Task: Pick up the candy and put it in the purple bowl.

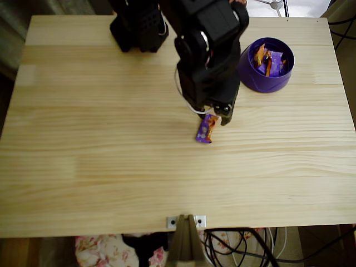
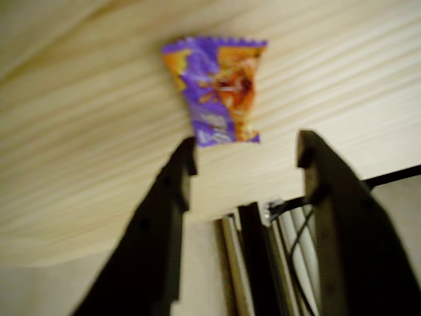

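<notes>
A candy (image 1: 205,128) in a shiny purple wrapper with orange ends lies flat on the wooden table (image 1: 111,167), near the middle. In the wrist view the candy (image 2: 217,89) lies just beyond my fingertips, nearer the left finger (image 2: 177,174). My black gripper (image 1: 217,115) hangs right over the candy's far end; the gripper (image 2: 247,155) stands open with nothing between its fingers. The purple bowl (image 1: 248,73) sits at the back right of the table in the overhead view and holds several wrapped candies (image 1: 269,60).
The arm's black base (image 1: 139,25) stands at the back edge of the table. A metal bracket (image 1: 186,222) and cables (image 1: 239,245) sit at the front edge. Bare wood spreads left and in front of the candy.
</notes>
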Tool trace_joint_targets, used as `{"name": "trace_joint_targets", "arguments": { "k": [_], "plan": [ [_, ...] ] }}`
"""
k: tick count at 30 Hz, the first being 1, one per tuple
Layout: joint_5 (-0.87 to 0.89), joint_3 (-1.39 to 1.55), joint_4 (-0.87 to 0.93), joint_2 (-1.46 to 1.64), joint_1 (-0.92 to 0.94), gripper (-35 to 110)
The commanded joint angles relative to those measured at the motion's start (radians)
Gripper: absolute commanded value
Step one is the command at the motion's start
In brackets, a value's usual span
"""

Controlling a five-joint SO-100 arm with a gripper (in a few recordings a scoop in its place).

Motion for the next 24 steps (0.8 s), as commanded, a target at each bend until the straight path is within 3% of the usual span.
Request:
{"name": "trace_joint_targets", "arguments": {
  "k": [1,13,24],
  "plan": [
    [-0.048,-0.098,0.021,-0.005,0.017,27],
    [-0.135,-0.051,0.023,-0.032,0.057,33],
    [-0.097,-0.038,-0.005,-0.052,0.032,33]
  ]
}}
